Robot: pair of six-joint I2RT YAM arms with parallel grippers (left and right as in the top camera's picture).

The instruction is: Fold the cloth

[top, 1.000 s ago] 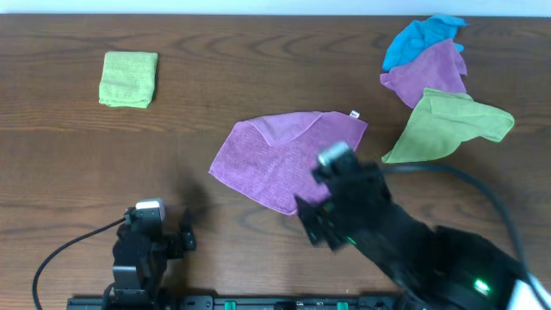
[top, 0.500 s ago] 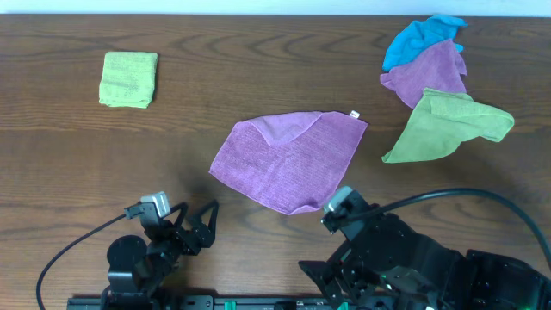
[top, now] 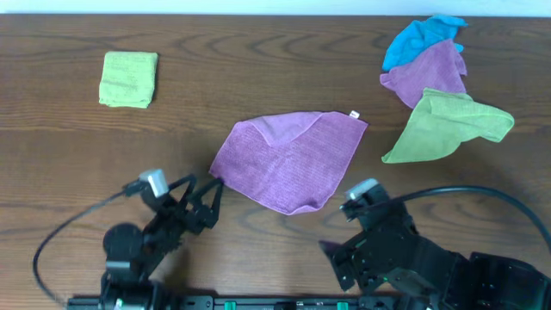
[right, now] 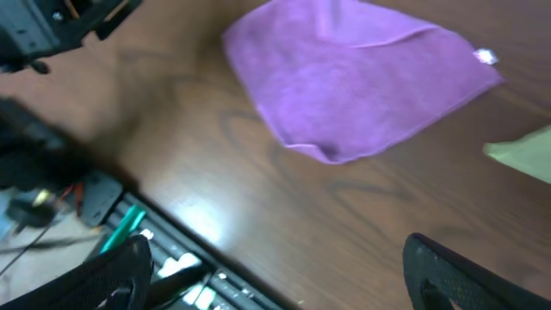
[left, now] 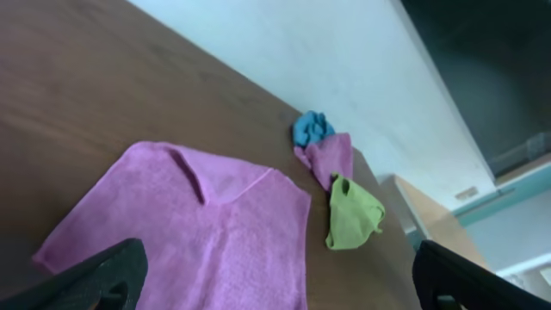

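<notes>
The purple cloth [top: 288,159] lies spread on the worktop [top: 258,77], one corner turned over, with the left hand [top: 200,194], fingers apart, just beside its left tip and the right hand [right: 275,254], likewise apart, near its lower edge, fingertips cropped by the wrist view.

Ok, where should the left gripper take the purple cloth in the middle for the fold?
Take the tip of the turned-over flap, on top of the cloth. Come in from the left, over the cloth: that tip of the purple cloth lies flat on the layer below.
</notes>
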